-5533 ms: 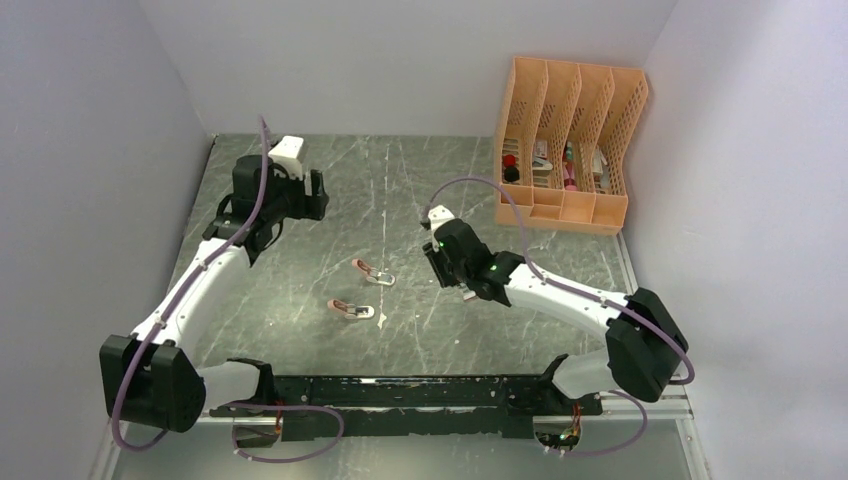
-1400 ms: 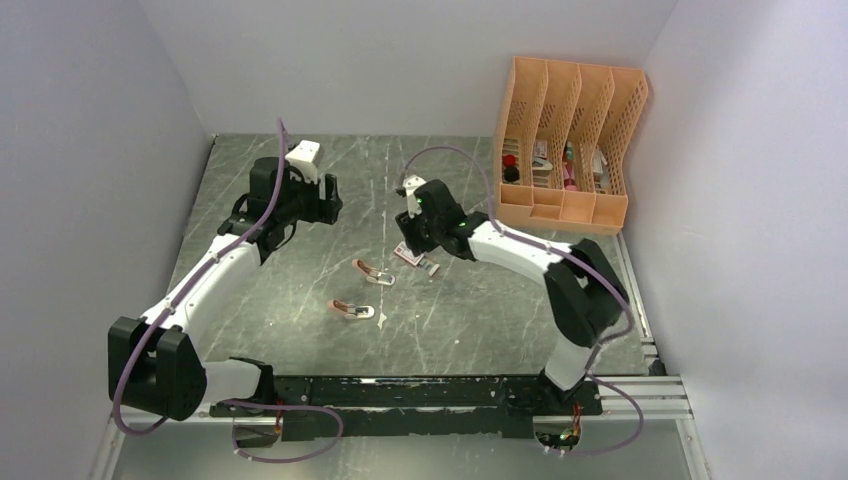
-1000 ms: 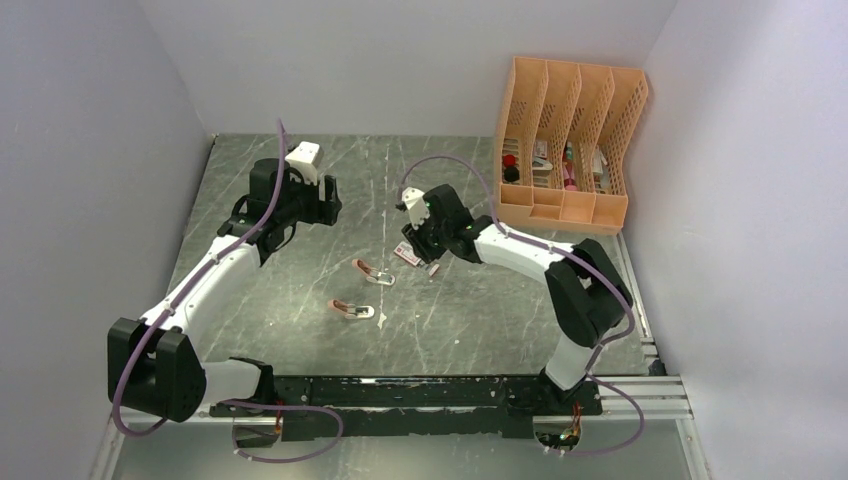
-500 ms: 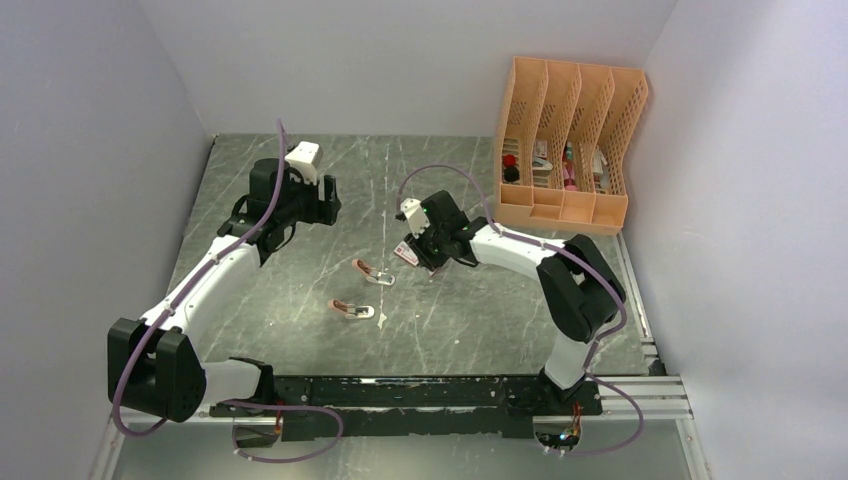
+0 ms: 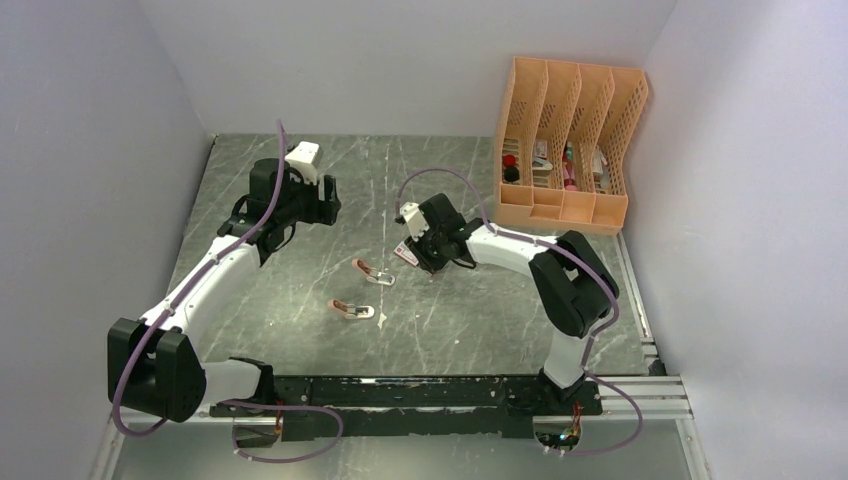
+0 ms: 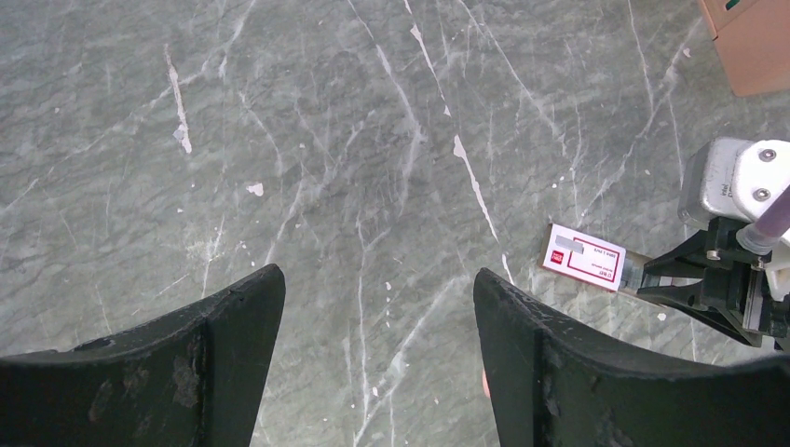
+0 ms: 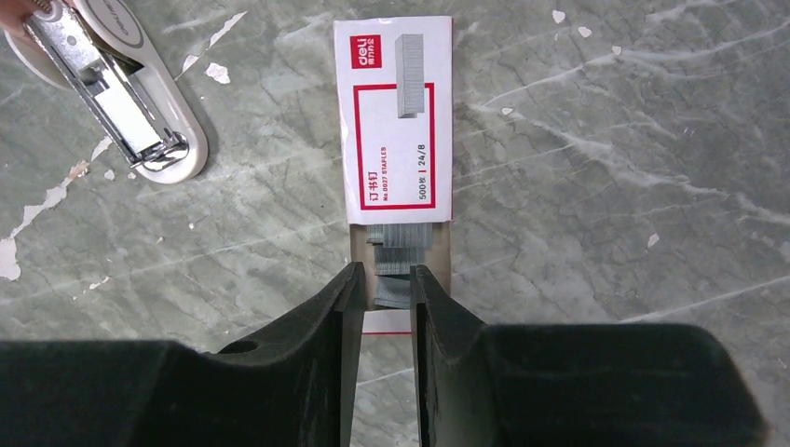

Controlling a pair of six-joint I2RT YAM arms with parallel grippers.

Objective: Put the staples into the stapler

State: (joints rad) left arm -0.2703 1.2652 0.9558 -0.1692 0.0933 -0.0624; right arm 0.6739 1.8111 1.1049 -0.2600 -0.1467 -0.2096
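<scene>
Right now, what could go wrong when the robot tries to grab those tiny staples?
1. The right gripper straddles the thin staples poking from the half-open box. A squeeze might snap or scatter the strip.
2. Nothing holds the small box down, so it may slide or lift along with the staples.
3. The open stapler lies close by and could get bumped.

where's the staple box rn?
Staple box: flat near table centre in the top view, just right of the farther stapler, its pulled-out tray end between the fingers of the right gripper.
</scene>
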